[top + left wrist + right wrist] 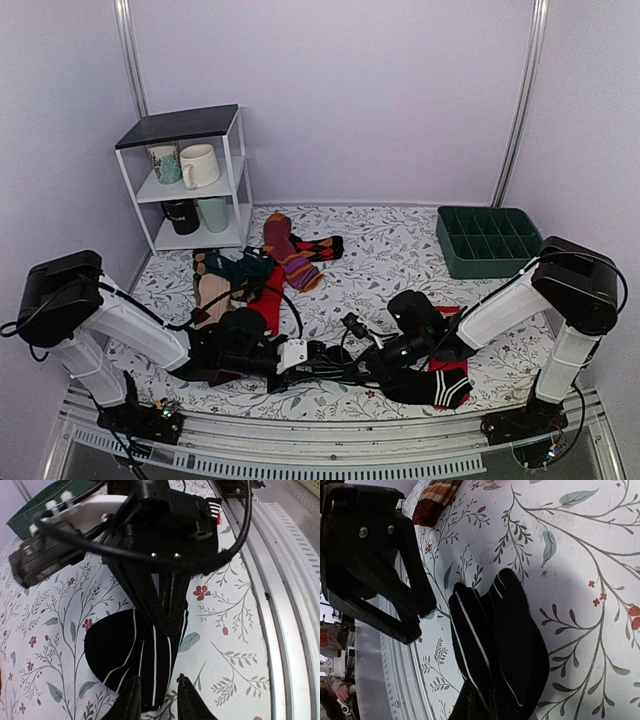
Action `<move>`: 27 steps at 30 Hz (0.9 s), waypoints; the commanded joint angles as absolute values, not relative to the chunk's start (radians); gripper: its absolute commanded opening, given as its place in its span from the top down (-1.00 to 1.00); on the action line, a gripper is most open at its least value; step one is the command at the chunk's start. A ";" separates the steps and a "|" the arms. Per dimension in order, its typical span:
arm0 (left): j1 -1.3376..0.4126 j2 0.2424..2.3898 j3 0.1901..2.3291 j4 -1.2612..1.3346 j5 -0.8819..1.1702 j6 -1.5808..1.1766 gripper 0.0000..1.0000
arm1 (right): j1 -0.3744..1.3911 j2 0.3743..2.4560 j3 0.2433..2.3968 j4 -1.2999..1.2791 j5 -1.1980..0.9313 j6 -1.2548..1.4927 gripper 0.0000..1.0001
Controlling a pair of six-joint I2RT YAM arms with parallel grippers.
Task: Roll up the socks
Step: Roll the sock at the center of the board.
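Observation:
A black sock with thin white stripes [125,650] lies folded on the flowered cloth near the table's front edge, between my two grippers. It also shows in the right wrist view [505,635] and, mostly hidden, in the top view [338,374]. My right gripper [487,707] is shut on one end of it; in the left wrist view its fingers [167,607] pinch the sock from above. My left gripper [159,700] is open, its fingers still clear of the sock's other end, the right one apart from the cloth. In the top view the two grippers meet tip to tip [330,370].
A black sock with a white-striped end [445,385] lies on a red sock under my right arm. A pile of coloured socks [275,255] and a red sock [268,300] lie behind my left arm. A green divided tray [488,240] stands back right and a white shelf with mugs [190,180] back left. The metal front rail [280,605] is close.

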State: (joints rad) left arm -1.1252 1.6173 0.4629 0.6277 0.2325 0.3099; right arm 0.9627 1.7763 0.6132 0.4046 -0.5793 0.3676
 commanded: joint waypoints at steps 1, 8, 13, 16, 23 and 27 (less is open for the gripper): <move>-1.166 1.685 0.526 0.567 0.204 0.375 0.50 | 0.944 1.873 0.597 0.199 -0.628 0.434 0.96; -1.170 1.727 0.537 0.572 0.160 0.367 0.52 | 0.921 1.904 0.601 0.199 -0.681 0.439 0.96; -1.176 1.763 0.549 0.552 0.128 0.353 0.51 | 0.910 1.916 0.602 0.199 -0.703 0.439 0.95; -1.176 1.789 0.571 0.536 0.097 0.348 0.51 | 0.909 1.920 0.601 0.205 -0.722 0.433 0.95; -1.177 1.809 0.608 0.467 0.122 0.342 0.69 | 0.896 1.940 0.607 0.205 -0.751 0.424 0.95; -1.176 1.810 0.623 0.418 0.153 0.336 1.00 | 0.893 1.938 0.607 0.205 -0.748 0.418 0.93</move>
State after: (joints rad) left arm -1.1580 1.7756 0.6071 0.5392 0.1299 0.3473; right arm 0.8822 1.8633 0.6540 0.4072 -0.7986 0.4297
